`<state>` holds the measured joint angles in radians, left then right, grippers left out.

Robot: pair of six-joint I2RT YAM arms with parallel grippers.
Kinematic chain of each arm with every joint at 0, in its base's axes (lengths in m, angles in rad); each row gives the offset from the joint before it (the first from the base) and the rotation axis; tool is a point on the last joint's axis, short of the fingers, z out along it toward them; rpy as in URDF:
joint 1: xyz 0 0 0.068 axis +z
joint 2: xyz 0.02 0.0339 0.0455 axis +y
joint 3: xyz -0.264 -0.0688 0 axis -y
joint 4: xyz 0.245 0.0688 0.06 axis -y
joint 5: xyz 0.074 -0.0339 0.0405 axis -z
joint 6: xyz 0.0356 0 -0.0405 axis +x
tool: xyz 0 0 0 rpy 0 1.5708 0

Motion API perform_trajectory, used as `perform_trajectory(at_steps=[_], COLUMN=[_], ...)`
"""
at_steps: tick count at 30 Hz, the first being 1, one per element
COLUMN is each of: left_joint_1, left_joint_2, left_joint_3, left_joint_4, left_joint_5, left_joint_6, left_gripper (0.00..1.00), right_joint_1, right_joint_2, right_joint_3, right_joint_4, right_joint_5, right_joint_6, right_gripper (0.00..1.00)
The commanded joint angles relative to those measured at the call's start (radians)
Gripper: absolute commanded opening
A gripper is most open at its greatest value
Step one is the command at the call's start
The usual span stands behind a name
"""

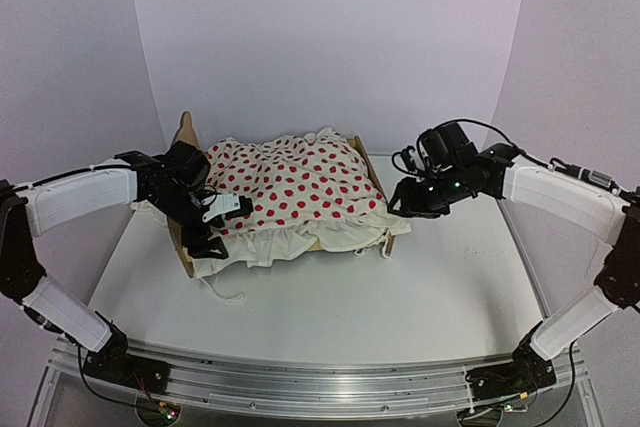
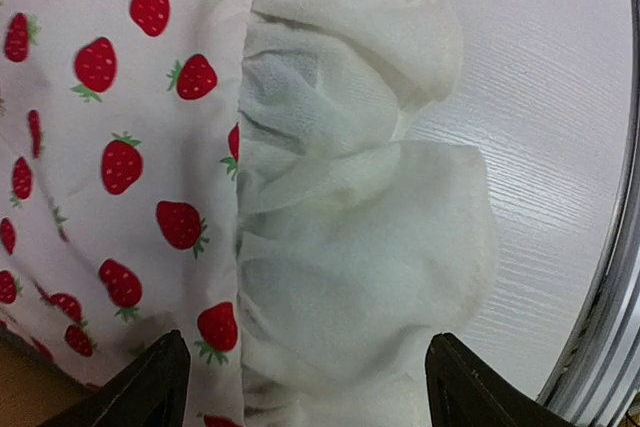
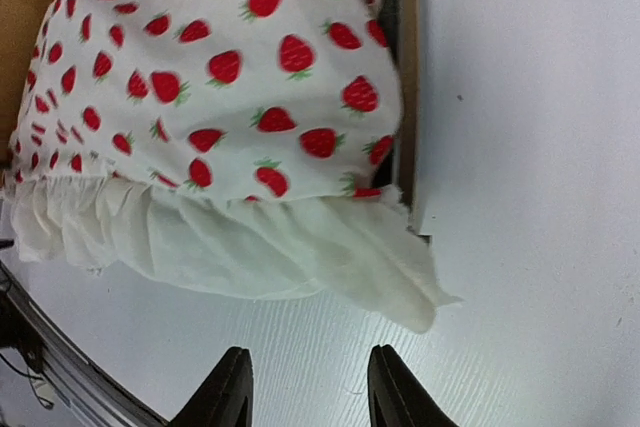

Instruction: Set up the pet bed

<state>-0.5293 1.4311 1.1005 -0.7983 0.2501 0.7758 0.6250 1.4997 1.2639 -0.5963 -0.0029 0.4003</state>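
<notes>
The left gripper (image 2: 305, 342) hangs wide open over the white ruffle (image 2: 350, 247) of the strawberry blanket (image 1: 300, 187), holding nothing. The wooden pet bed (image 1: 373, 172) sits on the table (image 1: 400, 292) between both arms, draped by that cover. The right gripper (image 3: 310, 352) is partly open and empty, above the table near the bed's corner.
</notes>
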Motion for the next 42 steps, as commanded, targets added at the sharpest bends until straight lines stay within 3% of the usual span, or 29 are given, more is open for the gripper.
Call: perform_trajectory(at_steps=[1, 8, 15, 23, 27, 36, 42], left_joint_1=[-0.024, -0.029, -0.029, -0.043, -0.055, -0.077, -0.119], left_joint_2=[0.075, 0.142, 0.173, 0.229, 0.248, 0.270, 0.281], left_joint_3=[0.025, 0.020, -0.039, 0.039, 0.109, 0.441, 0.558], left_joint_4=[0.040, 0.117, 0.123, 0.040, -0.050, -0.279, -0.346], left_joint_5=[-0.044, -0.114, -0.131, -0.096, -0.069, 0.071, 0.120], left_joint_6=[-0.028, 0.007, 0.007, -0.048, -0.096, -0.269, -0.314], left_gripper=[0.83, 0.81, 0.68, 0.30, 0.01, 0.00, 0.00], right_joint_1=[0.131, 0.191, 0.289, 0.397, 0.452, 0.573, 0.575], right_joint_2=[-0.034, -0.007, 0.044, 0.143, 0.229, 0.503, 0.688], right_joint_3=[-0.037, -0.108, -0.156, -0.217, -0.240, -0.201, -0.107], right_joint_4=[0.053, 0.211, 0.378, 0.663, 0.825, 1.419, 1.633], right_joint_5=[0.003, -0.088, -0.166, -0.147, -0.080, 0.145, 0.330], right_joint_6=[-0.122, -0.096, -0.180, -0.274, -0.301, -0.427, -0.410], right_gripper=[0.43, 0.42, 0.43, 0.43, 0.42, 0.44, 0.43])
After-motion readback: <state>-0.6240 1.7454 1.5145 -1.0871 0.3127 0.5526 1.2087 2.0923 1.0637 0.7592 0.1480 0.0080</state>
